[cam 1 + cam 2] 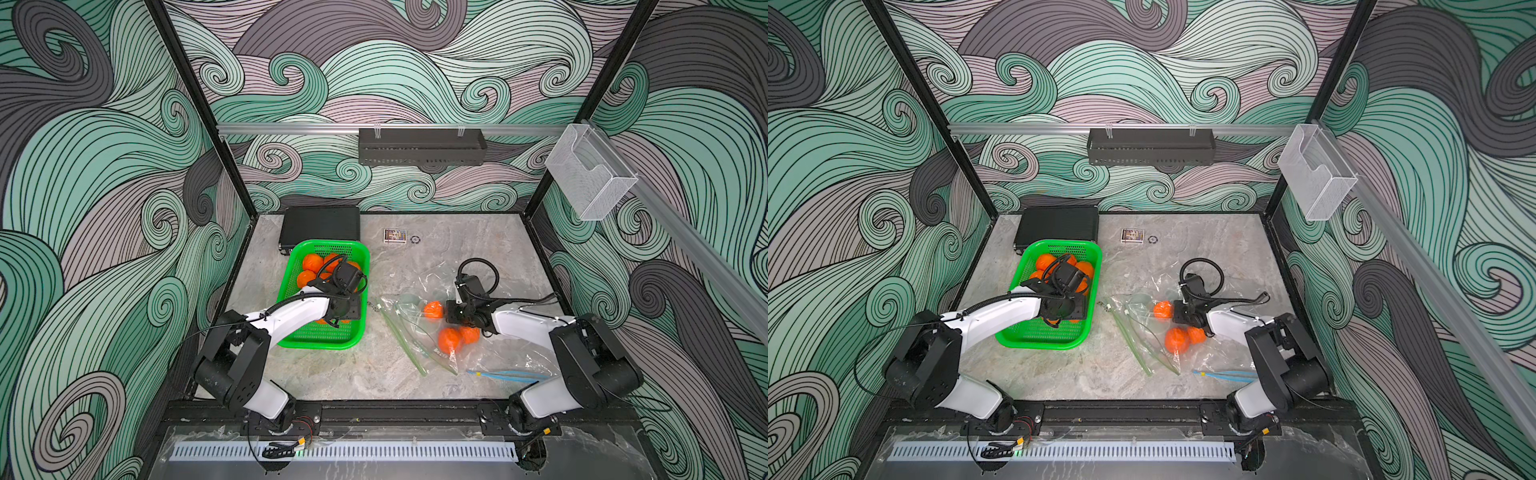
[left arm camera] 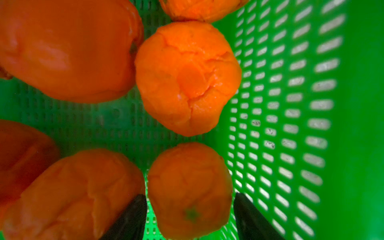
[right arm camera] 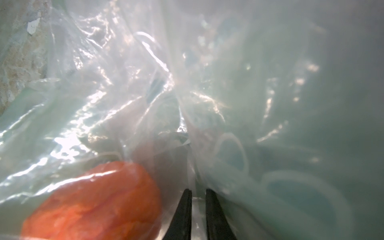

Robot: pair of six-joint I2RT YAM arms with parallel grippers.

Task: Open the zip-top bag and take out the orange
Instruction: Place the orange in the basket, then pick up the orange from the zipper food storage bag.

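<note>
Green basket (image 2: 353, 124) at the left is where the orange (image 2: 190, 191) is laid between the open left fingers (image 2: 133, 216), which should be raised straight up without nudging it, while the zip-top bag (image 1: 409, 328) at the right, more oranges (image 1: 449, 340) inside, is pinched by the closed right fingers (image 3: 182, 212).

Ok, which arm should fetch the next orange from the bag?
Left, likely: left fingers stand open over the green basket, while right fingers pinch the zip-top bag beside its oranges.

Left gripper (image 2: 190, 195) points toward two o'clock, jaws spread wide; right gripper (image 3: 198, 190) reaches toward ten o'clock, nipping the zip-top bag (image 3: 124, 93).
</note>
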